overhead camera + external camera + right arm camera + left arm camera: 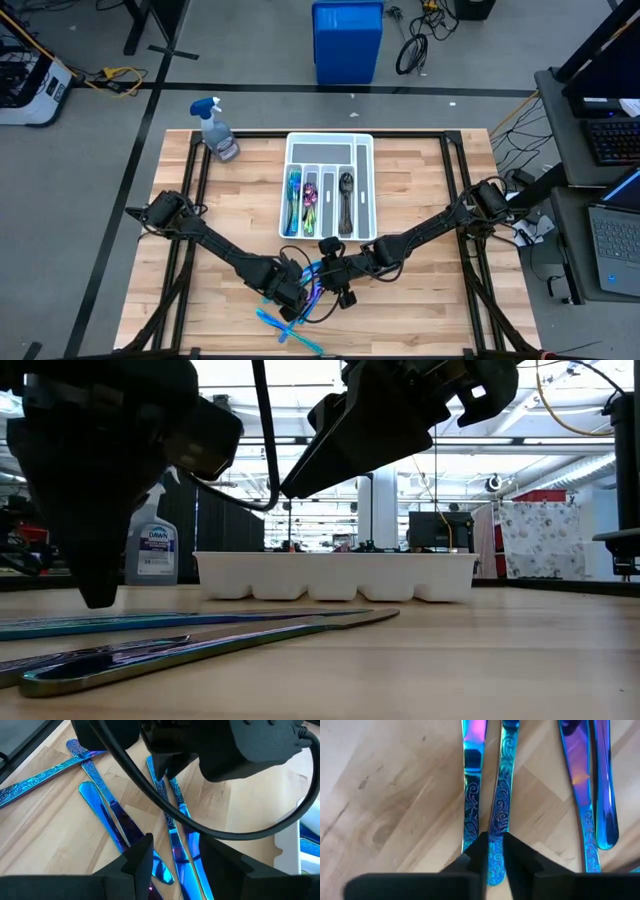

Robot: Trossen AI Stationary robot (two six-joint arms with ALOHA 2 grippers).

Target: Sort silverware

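Several loose blue and iridescent pieces of silverware (pixel 105 815) lie flat on the wooden table near its near edge, two teal ones crossed (pixel 290 325). More pieces lie sorted in the white tray (pixel 366 180). My left gripper (pixel 495 865) is low over the pile and slightly open above one patterned blue piece. My right gripper (pixel 177 865) hovers open just above the same pile (pixel 338 285), close beside the left gripper (pixel 162 770), touching nothing. My left gripper hovers over a patterned blue handle (pixel 496 832) near its free end with its two fingers (pixel 479 857) slightly open. The fingers come from above, pointing down, one to each side above the handle. The piece lies flat on the table beside a neighbouring iridescent piece (pixel 471 785).
A spray bottle (pixel 218 130) stands at the table's far left corner. The tray (pixel 335 575) sits at the table's far middle. A blue bin (pixel 347 40) stands on the floor beyond the table. Bare wood lies to the left and right of the pile.
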